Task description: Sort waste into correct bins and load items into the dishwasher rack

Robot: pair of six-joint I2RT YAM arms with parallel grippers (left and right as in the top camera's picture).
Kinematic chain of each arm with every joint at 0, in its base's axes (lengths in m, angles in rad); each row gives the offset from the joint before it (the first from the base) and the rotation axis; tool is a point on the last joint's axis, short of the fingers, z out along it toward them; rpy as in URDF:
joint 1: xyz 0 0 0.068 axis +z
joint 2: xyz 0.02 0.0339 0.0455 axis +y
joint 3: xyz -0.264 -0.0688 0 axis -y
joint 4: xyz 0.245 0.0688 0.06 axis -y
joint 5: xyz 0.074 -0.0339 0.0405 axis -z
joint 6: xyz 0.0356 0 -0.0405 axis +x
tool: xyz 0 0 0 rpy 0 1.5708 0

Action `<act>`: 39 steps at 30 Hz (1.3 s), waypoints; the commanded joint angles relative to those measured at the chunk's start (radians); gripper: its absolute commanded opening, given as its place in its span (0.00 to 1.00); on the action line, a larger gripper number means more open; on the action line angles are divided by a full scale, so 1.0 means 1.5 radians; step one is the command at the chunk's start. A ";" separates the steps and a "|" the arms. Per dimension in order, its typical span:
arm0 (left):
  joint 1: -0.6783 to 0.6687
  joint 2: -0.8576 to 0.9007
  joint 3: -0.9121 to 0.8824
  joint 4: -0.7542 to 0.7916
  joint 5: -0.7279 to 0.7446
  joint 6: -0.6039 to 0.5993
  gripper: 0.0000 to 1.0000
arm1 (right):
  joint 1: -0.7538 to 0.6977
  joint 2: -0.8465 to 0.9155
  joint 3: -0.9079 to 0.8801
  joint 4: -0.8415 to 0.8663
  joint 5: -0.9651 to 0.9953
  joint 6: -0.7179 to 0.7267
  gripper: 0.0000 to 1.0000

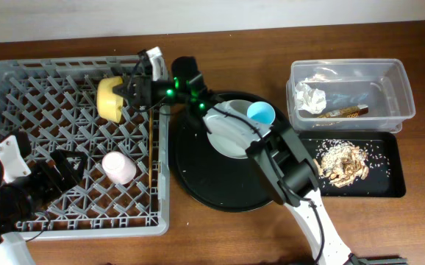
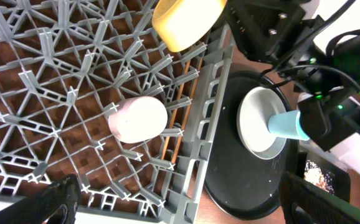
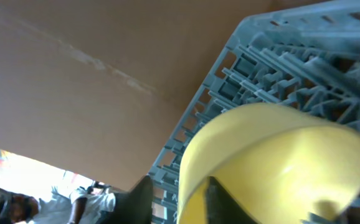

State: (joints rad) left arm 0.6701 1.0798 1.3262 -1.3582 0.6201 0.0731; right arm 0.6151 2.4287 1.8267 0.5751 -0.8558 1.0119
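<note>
Yellow bowl [image 1: 111, 98] being released by right pincer [image 1: 129, 91] over grey rack [image 1: 43, 77]; left pincer [image 2: 180, 208] spread; tissue [image 1: 312, 97] seen only overhead

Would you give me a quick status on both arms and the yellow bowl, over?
Right gripper releasing yellow bowl, at dishwasher rack right edge. Left gripper open, over rack. Pink cup apart from bowl.

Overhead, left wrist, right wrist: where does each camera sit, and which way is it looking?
Overhead: above the table, looking straight down on the large square grey plastic rack, round black tray, left arm and right arm.
Left wrist: over the rack, looking down at a small pink cup; its dark jaws blur the bottom corners.
Right wrist: close behind the yellow bowl its jaws are releasing, facing past the rack's edge.
Shared: every view shows bowl and rack.
</note>
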 commanded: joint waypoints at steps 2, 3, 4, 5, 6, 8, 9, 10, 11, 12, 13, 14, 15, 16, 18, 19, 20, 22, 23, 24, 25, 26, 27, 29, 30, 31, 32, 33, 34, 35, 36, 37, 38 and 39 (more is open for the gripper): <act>0.001 -0.001 0.004 0.002 0.000 -0.004 0.99 | -0.036 0.002 -0.005 -0.008 -0.056 0.020 0.33; 0.001 -0.001 0.004 0.002 0.000 -0.004 0.99 | -0.051 0.002 -0.005 -0.008 -0.072 0.032 0.34; 0.001 -0.001 0.004 0.002 0.000 -0.004 0.99 | -0.058 0.002 -0.005 -0.008 -0.079 0.033 0.36; 0.001 -0.001 0.004 0.002 0.000 -0.004 0.99 | -0.069 -0.001 -0.005 -0.010 -0.087 0.033 0.39; 0.001 -0.001 0.004 0.002 0.000 -0.004 0.99 | -0.086 -0.007 -0.005 -0.025 -0.095 0.035 0.40; 0.001 -0.001 0.004 0.002 0.000 -0.004 0.99 | -0.120 -0.031 -0.005 -0.106 -0.096 0.024 0.40; 0.001 -0.001 0.004 0.002 0.000 -0.004 0.99 | -0.136 -0.046 -0.005 -0.153 -0.095 0.005 0.39; 0.001 -0.001 0.004 0.002 0.000 -0.004 0.99 | -0.148 -0.064 -0.005 -0.197 -0.093 -0.026 0.39; 0.001 -0.001 0.004 0.002 0.000 -0.004 0.99 | -0.155 -0.090 -0.004 -0.258 -0.079 -0.079 0.39; 0.001 -0.001 0.004 0.002 0.000 -0.004 0.99 | -0.156 -0.108 -0.004 -0.299 -0.062 -0.123 0.39; 0.001 -0.001 0.004 0.002 0.000 -0.004 0.99 | -0.153 -0.131 -0.004 -0.367 -0.027 -0.186 0.36; 0.001 -0.001 0.004 0.002 0.000 -0.004 0.99 | -0.148 -0.178 -0.004 -0.523 0.099 -0.313 0.34; 0.001 -0.001 0.004 0.002 0.000 -0.004 0.99 | -0.149 -0.204 -0.004 -0.600 0.179 -0.364 0.33; 0.001 -0.001 0.004 0.002 0.000 -0.004 0.99 | -0.150 -0.245 -0.004 -0.702 0.297 -0.444 0.32; 0.001 -0.001 0.004 0.002 0.000 -0.004 0.99 | -0.154 -0.314 -0.004 -0.840 0.434 -0.534 0.30; 0.001 -0.001 0.004 0.002 0.000 -0.004 0.99 | -0.158 -0.353 -0.004 -0.921 0.485 -0.565 0.32; 0.001 -0.001 0.004 0.002 0.000 -0.004 0.99 | -0.162 -0.376 -0.004 -0.977 0.513 -0.583 0.34; 0.001 -0.001 0.004 0.002 0.000 -0.004 0.99 | -0.181 -0.427 -0.004 -1.147 0.593 -0.601 0.38; 0.001 -0.001 0.004 0.002 0.000 -0.004 0.99 | -0.193 -0.436 -0.004 -1.193 0.594 -0.608 0.38; 0.001 -0.001 0.004 0.002 0.000 -0.004 0.99 | -0.199 -0.438 -0.004 -1.221 0.591 -0.608 0.38; 0.001 -0.001 0.004 0.002 0.000 -0.004 0.99 | -0.201 -0.438 -0.006 -1.247 0.572 -0.635 0.38; 0.001 -0.001 0.004 0.002 0.000 -0.004 0.99 | -0.199 -0.437 -0.014 -1.259 0.545 -0.669 0.38; 0.001 -0.001 0.004 0.002 0.000 -0.004 0.99 | -0.194 -0.437 -0.028 -1.260 0.533 -0.688 0.38; 0.001 -0.001 0.004 0.002 0.000 -0.004 0.99 | -0.183 -0.437 -0.068 -1.232 0.537 -0.690 0.38; 0.001 -0.001 0.004 0.002 0.000 -0.004 0.99 | -0.179 -0.437 -0.093 -1.200 0.538 -0.690 0.38; 0.001 -0.001 0.004 0.002 0.000 -0.004 0.99 | -0.179 -0.437 -0.118 -1.166 0.539 -0.690 0.38; 0.001 -0.001 0.004 0.002 0.000 -0.004 0.99 | -0.179 -0.437 -0.150 -1.122 0.539 -0.690 0.38; 0.001 -0.001 0.004 0.002 0.000 -0.004 0.99 | -0.179 -0.437 -0.188 -1.065 0.538 -0.703 0.41; 0.001 -0.001 0.004 0.002 0.000 -0.004 0.99 | -0.178 -0.437 -0.232 -1.002 0.538 -0.725 0.42; 0.001 -0.001 0.004 0.002 0.000 -0.004 0.99 | -0.179 -0.437 -0.281 -0.935 0.542 -0.728 0.42; 0.001 -0.001 0.004 0.002 0.000 -0.004 0.99 | -0.179 -0.437 -0.312 -0.895 0.544 -0.728 0.42; 0.001 -0.001 0.004 0.002 0.000 -0.004 0.99 | -0.179 -0.437 -0.345 -0.857 0.543 -0.727 0.41; 0.001 -0.001 0.004 0.002 0.000 -0.004 0.99 | -0.179 -0.437 -0.366 -0.832 0.543 -0.727 0.38; 0.001 -0.001 0.004 0.002 0.000 -0.004 0.99 | -0.179 -0.437 -0.377 -0.820 0.543 -0.727 0.34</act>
State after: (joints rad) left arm 0.6701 1.0798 1.3258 -1.3579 0.6197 0.0696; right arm 0.3420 1.7851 1.3025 -0.6933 -0.0452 -0.0685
